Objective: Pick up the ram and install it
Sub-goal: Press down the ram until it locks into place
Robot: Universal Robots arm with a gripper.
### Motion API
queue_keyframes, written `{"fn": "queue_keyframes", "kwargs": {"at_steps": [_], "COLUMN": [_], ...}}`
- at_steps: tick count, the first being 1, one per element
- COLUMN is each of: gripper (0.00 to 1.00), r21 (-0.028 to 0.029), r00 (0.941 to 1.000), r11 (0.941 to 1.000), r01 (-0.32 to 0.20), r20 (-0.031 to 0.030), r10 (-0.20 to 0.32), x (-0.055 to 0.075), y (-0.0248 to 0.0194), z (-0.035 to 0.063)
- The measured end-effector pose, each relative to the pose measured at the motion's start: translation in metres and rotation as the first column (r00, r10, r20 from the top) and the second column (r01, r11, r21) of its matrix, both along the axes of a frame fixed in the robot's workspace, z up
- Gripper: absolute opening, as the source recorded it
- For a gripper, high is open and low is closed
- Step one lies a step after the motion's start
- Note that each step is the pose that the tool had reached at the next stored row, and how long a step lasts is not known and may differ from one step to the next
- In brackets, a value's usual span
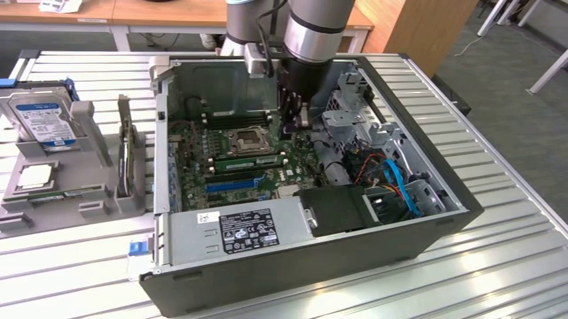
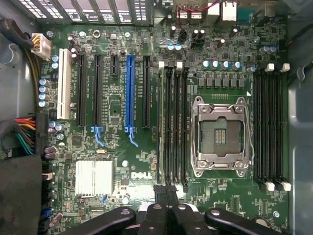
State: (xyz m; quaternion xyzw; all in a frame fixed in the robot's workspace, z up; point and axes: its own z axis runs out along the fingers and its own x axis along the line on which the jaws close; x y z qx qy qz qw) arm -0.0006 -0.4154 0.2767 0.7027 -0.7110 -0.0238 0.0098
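Exterior view, long thin green ram (image 1: 250, 161) in slot, dark gripper (image 1: 296, 123) closed

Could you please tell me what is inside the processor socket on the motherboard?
The socket holds no processor: bare contacts show inside its metal frame. Whatever lies beneath the contacts is covered.

Case (image 1: 266, 286) on table (image 1: 497, 266). Inside, motherboard (image 2: 122, 161); socket (image 2: 221, 133) between two slot banks; ram (image 2: 160, 122) seated in slot near socket. Gripper (image 2: 167, 192) above slot ends. Hard drive (image 1: 40, 119) and processor chip (image 1: 36, 176) at exterior view's left of case, chip in front.
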Motion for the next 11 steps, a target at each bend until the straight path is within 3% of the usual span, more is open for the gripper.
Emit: {"fn": "queue_keyframes", "kwargs": {"at_steps": [11], "gripper": [0.1], "r21": [0.0], "r00": [1.0], "r11": [1.0], "r01": [0.0], "r20": [0.0], "r10": [0.0], "x": [0.0], "y": [0.0], "z": [-0.008]}}
